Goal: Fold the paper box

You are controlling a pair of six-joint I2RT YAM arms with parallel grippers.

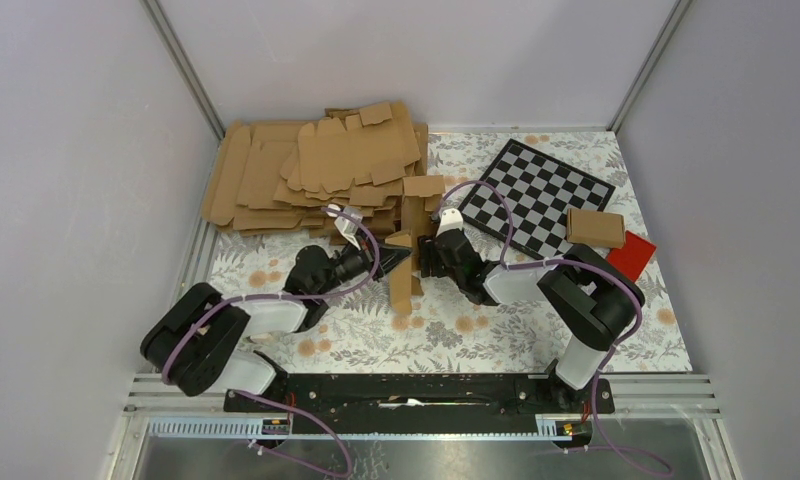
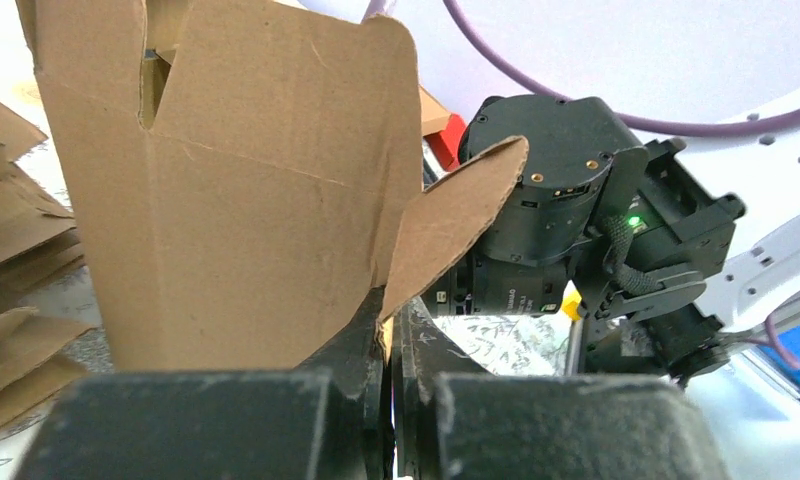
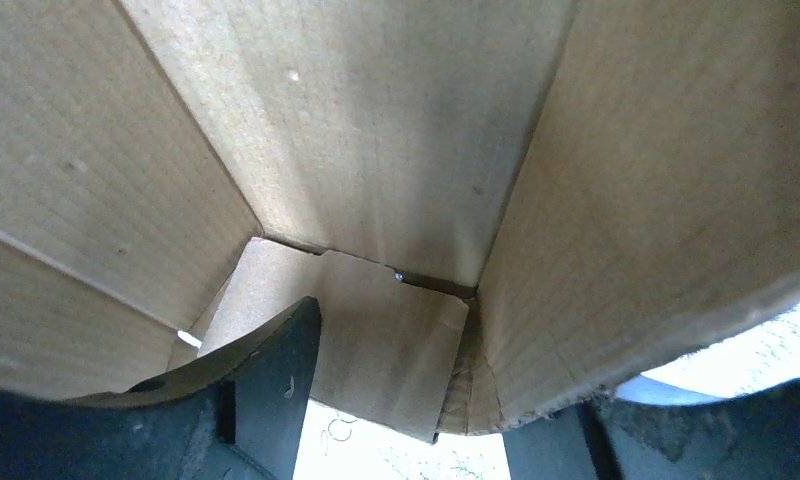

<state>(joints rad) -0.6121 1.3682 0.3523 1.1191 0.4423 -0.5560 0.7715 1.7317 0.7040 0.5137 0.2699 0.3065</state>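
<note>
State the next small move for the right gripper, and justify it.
Probably close the right gripper on the paper box wall it straddles: one finger is inside, one outside, jaws open, while the left gripper pinches a flap.

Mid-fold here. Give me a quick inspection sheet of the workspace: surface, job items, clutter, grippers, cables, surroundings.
Surface: floral table cover, lying flat.
Job's things: paper box stands partly folded at the centre, between the two grippers, flaps loose.
Clutter: stack of cardboard sheets at the far left; checkerboard at the far right, with a small brown carton and a red block beside it.
Grippers: left gripper shut on a lower flap of the box; right gripper open, one finger inside the box, the other outside its wall.
Cables: purple cables run along both arms; no snag seen.
Surroundings: plain grey walls; nothing else seen.
</note>
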